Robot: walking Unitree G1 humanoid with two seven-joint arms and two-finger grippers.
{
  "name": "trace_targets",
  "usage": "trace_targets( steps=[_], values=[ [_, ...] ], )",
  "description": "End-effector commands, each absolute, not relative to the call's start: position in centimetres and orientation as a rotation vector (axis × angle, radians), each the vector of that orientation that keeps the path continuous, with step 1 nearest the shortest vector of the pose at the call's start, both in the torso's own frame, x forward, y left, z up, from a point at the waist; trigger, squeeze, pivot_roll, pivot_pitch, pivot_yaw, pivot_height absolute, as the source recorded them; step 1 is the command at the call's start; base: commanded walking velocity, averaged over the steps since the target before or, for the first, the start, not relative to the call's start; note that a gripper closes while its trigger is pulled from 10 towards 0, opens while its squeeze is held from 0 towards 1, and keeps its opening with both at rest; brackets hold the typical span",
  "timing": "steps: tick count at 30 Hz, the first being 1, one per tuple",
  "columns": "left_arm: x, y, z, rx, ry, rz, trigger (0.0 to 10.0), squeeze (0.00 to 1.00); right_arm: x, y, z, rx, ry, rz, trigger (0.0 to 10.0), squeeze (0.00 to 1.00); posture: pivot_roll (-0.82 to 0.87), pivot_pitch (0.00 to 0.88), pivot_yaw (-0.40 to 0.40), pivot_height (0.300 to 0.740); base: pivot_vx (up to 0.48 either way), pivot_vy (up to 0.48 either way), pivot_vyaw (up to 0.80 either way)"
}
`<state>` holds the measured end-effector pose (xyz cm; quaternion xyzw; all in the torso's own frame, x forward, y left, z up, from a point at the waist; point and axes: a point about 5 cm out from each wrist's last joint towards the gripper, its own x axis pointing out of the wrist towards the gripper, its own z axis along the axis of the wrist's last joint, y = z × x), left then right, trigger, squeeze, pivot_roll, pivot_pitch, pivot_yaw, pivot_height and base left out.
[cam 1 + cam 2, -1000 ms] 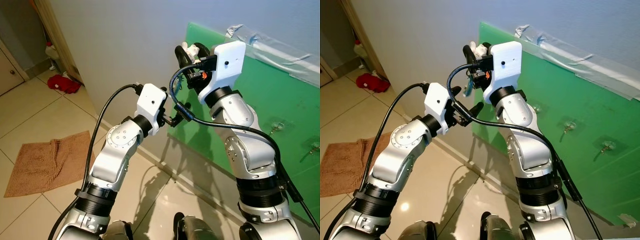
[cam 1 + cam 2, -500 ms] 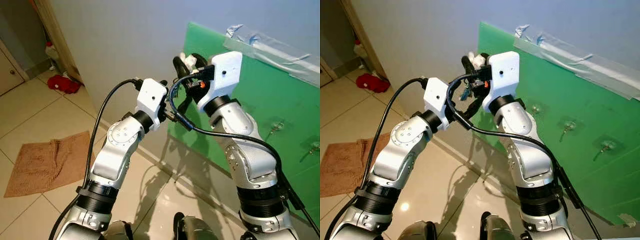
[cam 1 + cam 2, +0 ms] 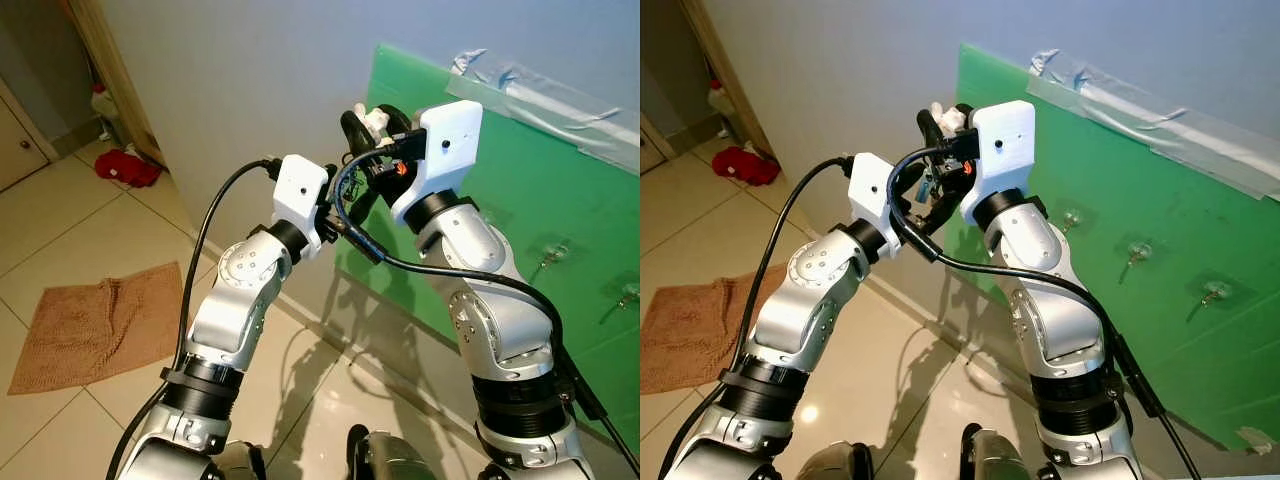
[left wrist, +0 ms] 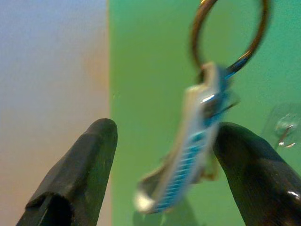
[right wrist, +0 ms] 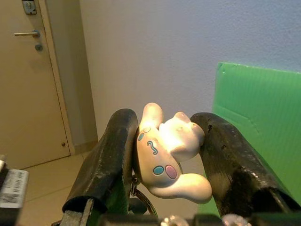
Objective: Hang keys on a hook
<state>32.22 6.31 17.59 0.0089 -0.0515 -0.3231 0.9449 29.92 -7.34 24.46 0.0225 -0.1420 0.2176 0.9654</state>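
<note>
The right gripper [image 5: 162,160] is clamped on the white figurine charm [image 5: 167,153] of the keys [image 4: 188,155], held before the green board [image 3: 1160,230]. The key ring [image 4: 230,37] hangs between the parted fingers of the left gripper [image 4: 164,174]. Hooks [image 3: 1137,253] sit at 3 o'clock.

Glossy white plastic charm [image 5: 167,157], metal key ring [image 4: 229,35], matt green board [image 3: 1160,215].
</note>
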Motion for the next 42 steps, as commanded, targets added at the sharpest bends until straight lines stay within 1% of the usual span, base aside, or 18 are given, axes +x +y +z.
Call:
trace_targets(
  steps=[1,8,15,32,35,38,42],
  values=[
    [32.3,6.1,17.3,0.023,-0.08,-0.653,0.0,0.0,29.5,-7.5,24.8,0.051,-0.301,0.439,0.0,0.0,-0.12,0.147,-0.029,0.74,0.0,0.0,0.0],
    [32.3,5.9,16.6,-0.01,-0.033,-0.664,0.0,0.0,29.6,-8.0,24.6,0.041,-0.279,0.422,0.0,0.0,-0.13,0.164,-0.035,0.74,0.0,0.0,0.0],
    [32.2,5.7,17.1,-0.007,-0.062,-0.686,0.0,0.0,29.5,-7.8,24.5,0.047,-0.276,0.425,0.0,0.0,-0.13,0.162,-0.028,0.74,0.0,0.0,0.0],
    [32.2,6.4,17.7,0.018,-0.097,-0.701,0.0,0.0,29.3,-7.1,24.3,0.061,-0.272,0.452,0.0,0.0,-0.11,0.136,-0.015,0.74,0.0,0.0,0.0],
    [32.2,6.7,18.5,0.008,-0.131,-0.698,0.0,0.0,29.3,-7.1,24.2,0.055,-0.27,0.452,0.0,0.0,-0.1,0.136,-0.015,0.74,0.0,0.0,0.0],
    [32.2,7.2,20.7,-0.026,-0.198,-0.694,0.0,0.0,29.5,-7.4,23.7,0.041,-0.26,0.442,0.0,0.0,-0.1,0.143,-0.014,0.74,0.0,0.0,0.0],
    [32.0,7.8,21.8,-0.066,-0.222,-0.693,0.0,0.0,29.7,-7.7,23.3,0.03,-0.249,0.431,0.0,0.0,-0.1,0.146,-0.014,0.74,0.0,0.0,0.0]
  ],
)
